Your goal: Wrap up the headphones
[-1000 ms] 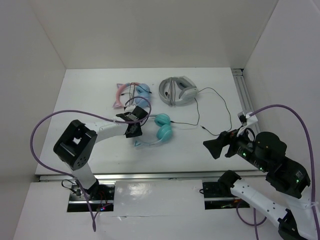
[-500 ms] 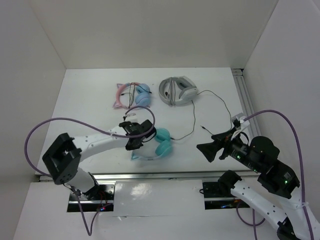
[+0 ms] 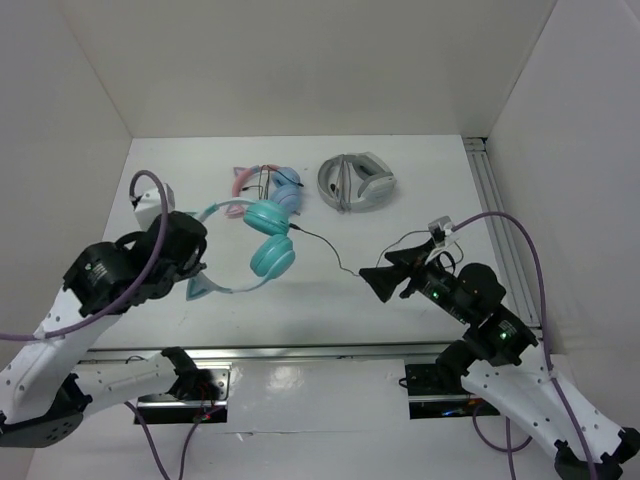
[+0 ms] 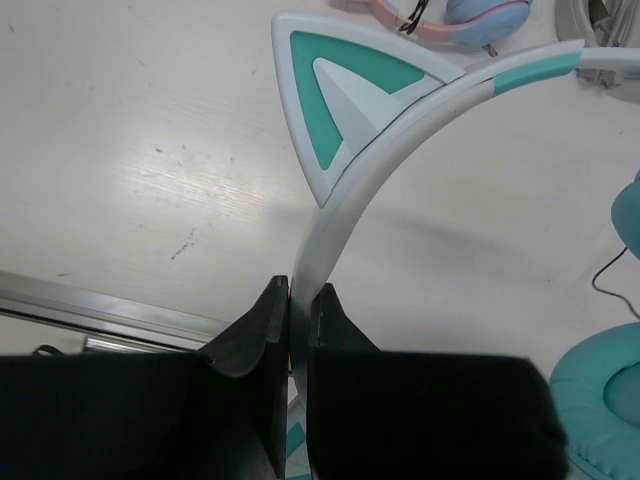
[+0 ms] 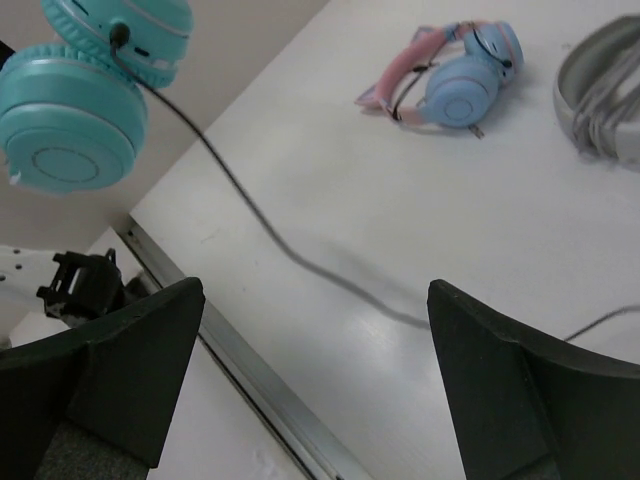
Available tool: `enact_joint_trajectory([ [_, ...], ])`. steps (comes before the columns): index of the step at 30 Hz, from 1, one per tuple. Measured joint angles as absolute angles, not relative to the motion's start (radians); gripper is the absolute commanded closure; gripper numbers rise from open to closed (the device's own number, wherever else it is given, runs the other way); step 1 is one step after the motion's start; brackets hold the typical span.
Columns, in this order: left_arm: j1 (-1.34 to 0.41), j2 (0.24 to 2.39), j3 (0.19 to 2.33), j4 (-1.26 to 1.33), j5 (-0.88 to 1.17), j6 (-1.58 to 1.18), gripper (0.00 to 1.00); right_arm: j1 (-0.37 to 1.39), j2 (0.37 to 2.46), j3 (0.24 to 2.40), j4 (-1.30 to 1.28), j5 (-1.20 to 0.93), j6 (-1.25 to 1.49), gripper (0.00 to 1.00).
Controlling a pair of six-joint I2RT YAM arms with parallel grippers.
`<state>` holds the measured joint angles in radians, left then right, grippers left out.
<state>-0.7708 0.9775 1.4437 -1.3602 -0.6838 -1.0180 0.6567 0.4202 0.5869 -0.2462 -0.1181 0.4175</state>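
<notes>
headphones (image 3: 268, 250): headband (image 4: 345, 190) smooth pale plastic, soft sheen; ear cups (image 5: 62, 135) matt teal | cable (image 5: 232, 185): thin, black, rubbery | table (image 4: 120, 150): white, semi-gloss, scuffed | rail (image 5: 262, 392) along table edge: brushed metal | left gripper (image 4: 298, 300): matt black plastic

The right gripper (image 5: 312, 300) has its fingers spread wide; the headphones (image 5: 65, 140) show upper left, their black cable (image 5: 240, 197) trailing over the table (image 5: 420, 230).

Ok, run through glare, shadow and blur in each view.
Top external: sharp, evenly lit, glare on the glossy panel at the near edge. Left wrist: dull sheen on the table, soft shadow beside the headband. Right wrist: its own fingers look sharp, the cable slightly blurred.
</notes>
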Motion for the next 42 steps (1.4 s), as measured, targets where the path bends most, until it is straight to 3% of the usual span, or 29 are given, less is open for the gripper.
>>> enact_joint_trajectory([
  [12,-0.667,1.103,1.628,-1.394,-0.605,-0.75,1.0,0.656,0.838,0.577,0.187,-0.313,0.354,0.05],
  [28,-0.633,1.116,1.652,-1.4,-0.568,-0.68,1.0,0.659,0.803,0.5,0.371,-0.435,0.338,0.1],
  [31,-0.631,1.124,1.66,-1.399,-0.561,-0.679,1.0,0.675,0.842,0.505,0.373,-0.442,0.318,0.15],
  [37,-0.631,1.149,1.745,-1.396,-0.544,-0.677,1.0,0.724,0.999,0.494,0.407,-0.442,0.292,0.36],
  [42,-0.63,1.16,1.839,-1.409,-0.548,-0.678,1.0,0.768,1.105,0.46,0.466,-0.436,0.279,0.39],
])
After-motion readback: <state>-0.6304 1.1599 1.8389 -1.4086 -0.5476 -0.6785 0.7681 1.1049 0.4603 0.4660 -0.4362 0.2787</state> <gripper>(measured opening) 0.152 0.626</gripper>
